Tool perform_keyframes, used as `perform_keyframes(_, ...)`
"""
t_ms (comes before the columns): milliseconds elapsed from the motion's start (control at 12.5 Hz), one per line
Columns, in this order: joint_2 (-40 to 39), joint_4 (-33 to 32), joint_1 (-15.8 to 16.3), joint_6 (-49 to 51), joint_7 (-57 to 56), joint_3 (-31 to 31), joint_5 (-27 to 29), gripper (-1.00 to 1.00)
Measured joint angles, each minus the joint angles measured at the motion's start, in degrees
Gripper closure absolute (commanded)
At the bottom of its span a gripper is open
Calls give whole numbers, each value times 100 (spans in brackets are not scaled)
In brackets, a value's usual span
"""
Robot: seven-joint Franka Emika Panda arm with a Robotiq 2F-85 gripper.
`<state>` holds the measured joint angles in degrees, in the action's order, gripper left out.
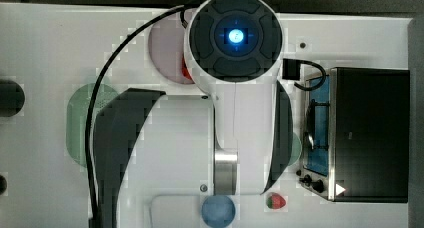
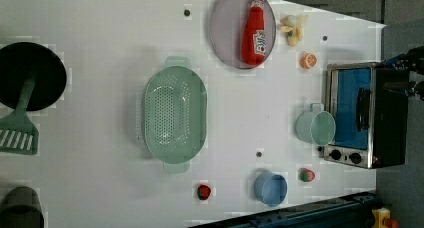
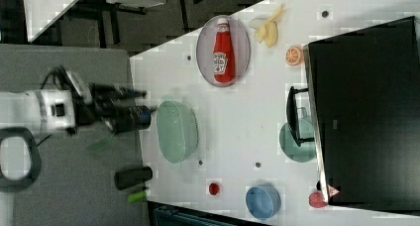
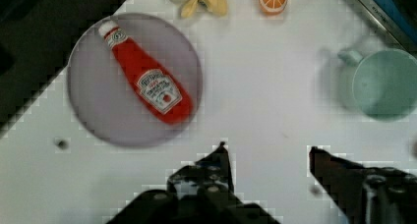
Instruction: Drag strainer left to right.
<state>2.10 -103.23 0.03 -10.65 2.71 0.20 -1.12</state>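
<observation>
With nothing between, fingers (image 4: 223,153) apart.

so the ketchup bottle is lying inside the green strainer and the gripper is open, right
Not quite. The ketchup bottle lies on the grey plate, not in the strainer, which holds nothing; the left view shows this. The gripper is open, as you said.

A white surface (image 2: 100,18) with small dark holes fills the scene, grey floor (image 3: 74,62) beside it and dark frame bars (image 3: 124,5) beyond under even light.
</observation>
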Motion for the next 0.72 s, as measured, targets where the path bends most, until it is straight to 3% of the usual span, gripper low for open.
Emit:
perform_keyframes(240, 1931, -1460, 24, 1554, 19, -177, -15, -100)
perform_keyframes(480, 3189, -1293, -119, 1455, 25, -192, 43, -100)
perform_keyframes(720, 3418, -1018, -193, 1124, 17, 154, 147, -100)
